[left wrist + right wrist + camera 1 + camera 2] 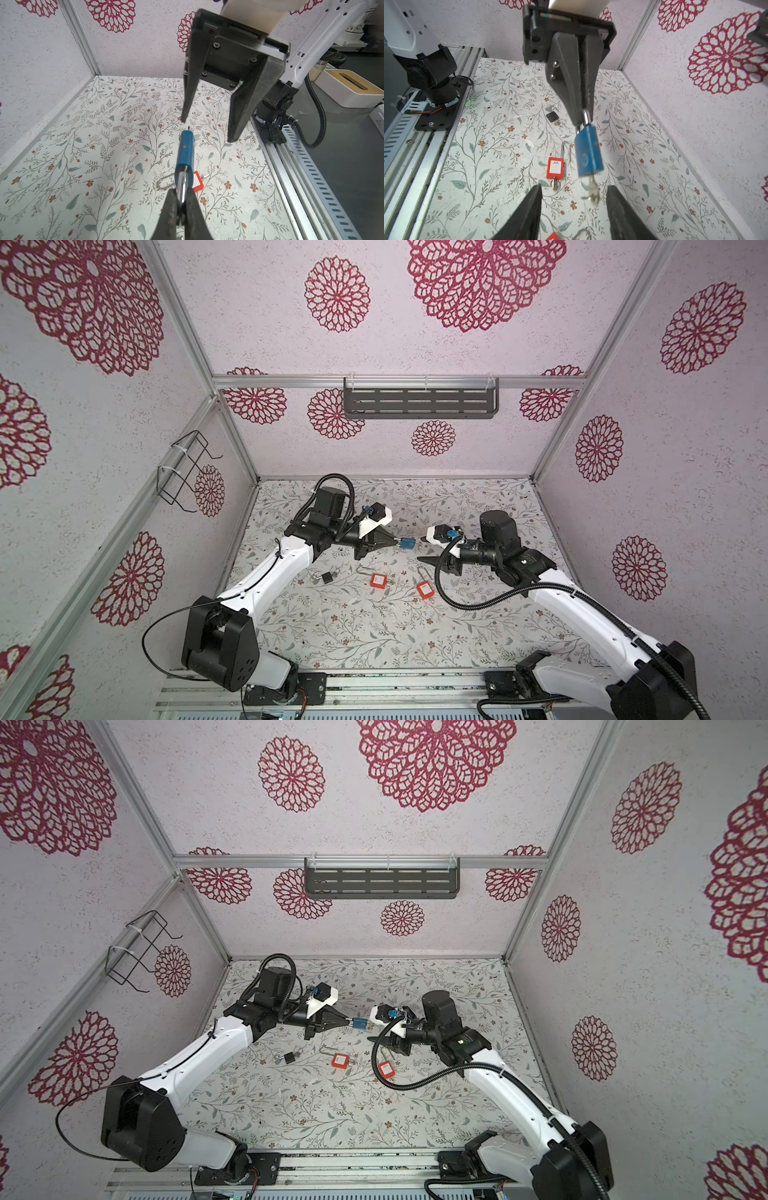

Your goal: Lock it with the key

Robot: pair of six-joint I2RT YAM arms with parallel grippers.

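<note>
Holding the blue padlock (408,544) by its shackle (183,187), the left gripper (394,542) is clenched and carries the lock clear of the table (332,639), at mid-scene between the two arms. The padlock's long axis runs left to right: the shackle is to the left, in the grip, and the keyhole end is to the right, facing the right gripper (422,549). The key (592,190) projects from that end, roughly on the same axis. It is blurred in the right wrist view, so how deep it sits cannot be confirmed.

The right gripper is released, its jaws standing apart on either side of the key with no contact evident. Judgement: the right arm is nearer the key, and the coming move depends on closing squarely across the key's head, then turning about the lock's axis. Whether the shackle is pressed home cannot be told.

One red padlock (378,580), a second red padlock (424,590) and a black padlock (326,577) lie on the table on the near side, untouched.
</note>
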